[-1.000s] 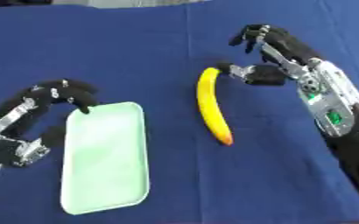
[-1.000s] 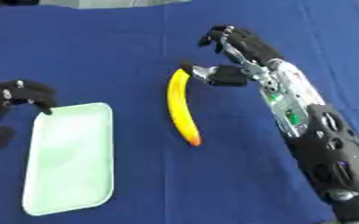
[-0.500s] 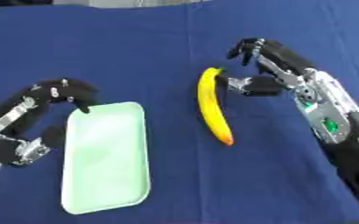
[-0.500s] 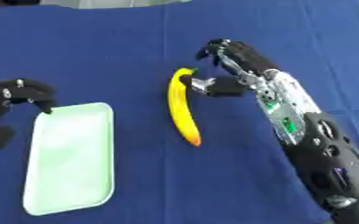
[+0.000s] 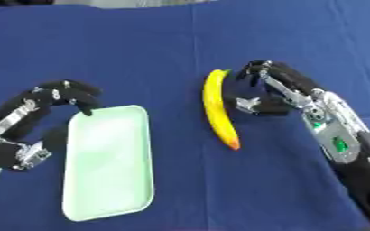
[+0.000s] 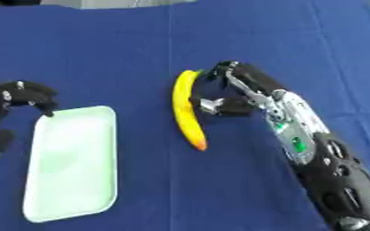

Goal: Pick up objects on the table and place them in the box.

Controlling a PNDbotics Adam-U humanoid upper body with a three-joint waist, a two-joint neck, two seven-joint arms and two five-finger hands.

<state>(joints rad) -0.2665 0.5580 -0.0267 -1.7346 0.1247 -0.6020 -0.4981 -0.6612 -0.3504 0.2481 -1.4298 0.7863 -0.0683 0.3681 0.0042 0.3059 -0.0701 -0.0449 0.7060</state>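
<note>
A yellow banana (image 5: 218, 108) lies on the blue table (image 5: 141, 49), running near to far, its orange-tipped end nearest. The right hand (image 5: 276, 92) is just to the right of it, fingers (image 5: 251, 72) arched toward the far end and thumb reaching at its middle; it has hold of nothing, and whether any fingertip touches the fruit cannot be told. At the left lies a pale green tray (image 5: 109, 160). The left hand (image 5: 58, 94) hangs at its far left corner, fingers curled, one fingertip at the rim
</note>
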